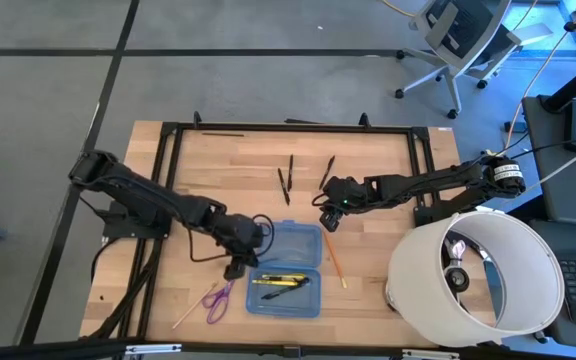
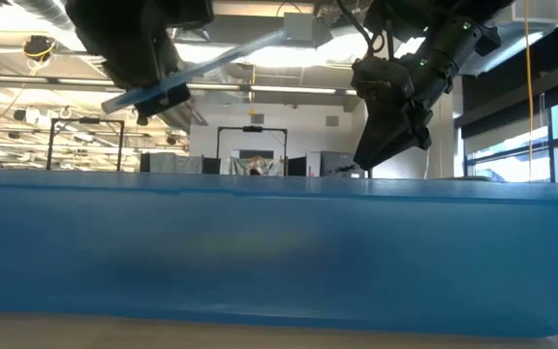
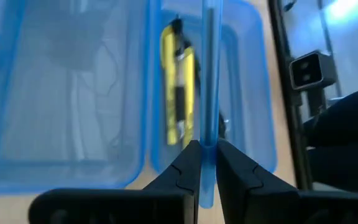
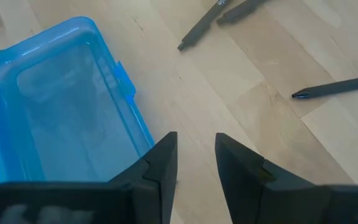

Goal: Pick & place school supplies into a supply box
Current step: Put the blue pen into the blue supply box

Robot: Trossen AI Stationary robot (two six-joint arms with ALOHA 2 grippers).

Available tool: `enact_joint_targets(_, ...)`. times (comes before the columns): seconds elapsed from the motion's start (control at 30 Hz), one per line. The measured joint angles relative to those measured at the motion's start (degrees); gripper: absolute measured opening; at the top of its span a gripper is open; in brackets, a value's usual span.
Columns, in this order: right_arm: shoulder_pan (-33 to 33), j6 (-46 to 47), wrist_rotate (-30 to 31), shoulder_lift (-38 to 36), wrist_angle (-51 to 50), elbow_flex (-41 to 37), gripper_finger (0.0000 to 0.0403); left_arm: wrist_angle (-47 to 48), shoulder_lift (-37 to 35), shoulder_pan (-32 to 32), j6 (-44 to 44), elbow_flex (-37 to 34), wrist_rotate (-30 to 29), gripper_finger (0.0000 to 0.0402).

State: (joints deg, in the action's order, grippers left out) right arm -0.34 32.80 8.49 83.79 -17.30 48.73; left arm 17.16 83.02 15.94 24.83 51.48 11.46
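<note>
The blue supply box (image 1: 286,268) lies open near the table's front, its wall filling the low view (image 2: 260,252). Its near half holds yellow and black sticks (image 1: 280,283), and the far half (image 4: 67,106) is bare. My left gripper (image 1: 240,262) stands at the box's left side, shut on a blue pen (image 3: 209,74). My right gripper (image 1: 328,212) is open and empty above bare wood just off the box's far right corner. An orange pencil (image 1: 334,258) lies to the right of the box. Purple scissors (image 1: 218,298) and a pale stick (image 1: 190,310) lie to its left. Black pens (image 1: 286,182) lie farther back. My left gripper pinches the blue pen between its two fingers near one end (image 3: 207,152), and a short stub passes back through the fingers. The rest runs out over the box's near half. In the low view the pen (image 2: 201,66) is lifted clear and tilted, its free end higher.
A large white drum (image 1: 473,275) stands at the table's front right. A third black pen (image 1: 326,172) lies behind my right gripper, and another (image 1: 223,131) lies at the far edge. A black frame rail (image 1: 288,128) runs around the table top.
</note>
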Motion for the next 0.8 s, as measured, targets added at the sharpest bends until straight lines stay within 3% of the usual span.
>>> enact_joint_targets(0.13, 0.0, 0.0, 0.0, 0.0, 0.0, 0.0, 0.0113, 1.5, 4.6, 1.8, 0.0, 4.2, -2.7, 0.0024)
enact_joint_targets(0.43, 0.1, 0.1, 0.0, 0.0, -0.1, 0.0, 0.0113, 7.8, 17.0, 3.5, -2.5, 15.1, -3.0, 0.0024)
enact_joint_targets(0.8, 0.1, 0.1, -0.1, 0.0, -0.4, 0.0, 0.0113, 9.9, 23.3, 4.7, -2.5, 16.7, -2.9, 0.0024)
